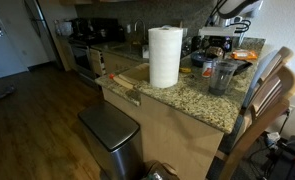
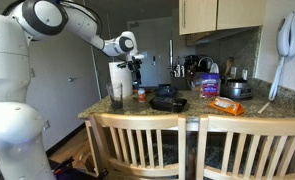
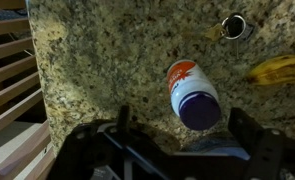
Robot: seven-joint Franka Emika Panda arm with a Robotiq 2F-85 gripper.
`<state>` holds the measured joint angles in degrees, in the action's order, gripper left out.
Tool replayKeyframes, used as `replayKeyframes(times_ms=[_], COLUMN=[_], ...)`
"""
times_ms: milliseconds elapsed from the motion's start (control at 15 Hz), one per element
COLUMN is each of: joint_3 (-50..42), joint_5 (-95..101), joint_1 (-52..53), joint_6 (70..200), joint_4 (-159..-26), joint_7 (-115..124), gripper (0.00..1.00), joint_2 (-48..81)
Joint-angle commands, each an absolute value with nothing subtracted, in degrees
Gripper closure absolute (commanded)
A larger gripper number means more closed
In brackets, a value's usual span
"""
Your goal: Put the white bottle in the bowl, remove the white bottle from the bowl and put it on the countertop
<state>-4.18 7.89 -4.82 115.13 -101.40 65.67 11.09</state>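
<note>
Gripper (image 3: 177, 122) is spread wide, gripping nothing, white bottle (image 3: 190, 85) standing upright on the countertop (image 3: 97, 60) right between its fingers.

Dark wood floor (image 1: 32, 120): 9 o'clock in an exterior view. Steel bin (image 1: 111, 133): 6 o'clock. Wooden chairs (image 2: 137, 120): 6 o'clock. Wall cabinets (image 2: 217, 15): 1 o'clock. Wall phone (image 2: 289, 35): 2 o'clock.

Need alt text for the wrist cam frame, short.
A white bottle with a red label and dark cap sits on the speckled granite countertop, just ahead of the open gripper at the bottom edge. A banana pokes in at right, wooden chair slats at left.
</note>
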Motion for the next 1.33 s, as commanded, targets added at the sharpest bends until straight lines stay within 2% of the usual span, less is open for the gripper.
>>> replayKeyframes(times_ms=[0, 133, 200, 667, 1267], joint_3=[-5.1, -4.9, -5.2, -5.3, -6.2], joint_5=[9.0, 8.6, 8.3, 8.2, 5.1], joint_1=[-3.2, -2.7, -2.8, -1.9, -2.3], joint_6=[111.2, 106.3, 111.1, 107.0, 109.7], joint_4=[-97.6, -95.0, -99.0, -94.9, -93.6], joint_7=[66.4, 66.1, 65.9, 65.9, 69.6], gripper=[0.0, 0.0, 0.0, 0.0, 0.0], joint_2=[15.3, 19.6, 13.9, 17.9, 15.8])
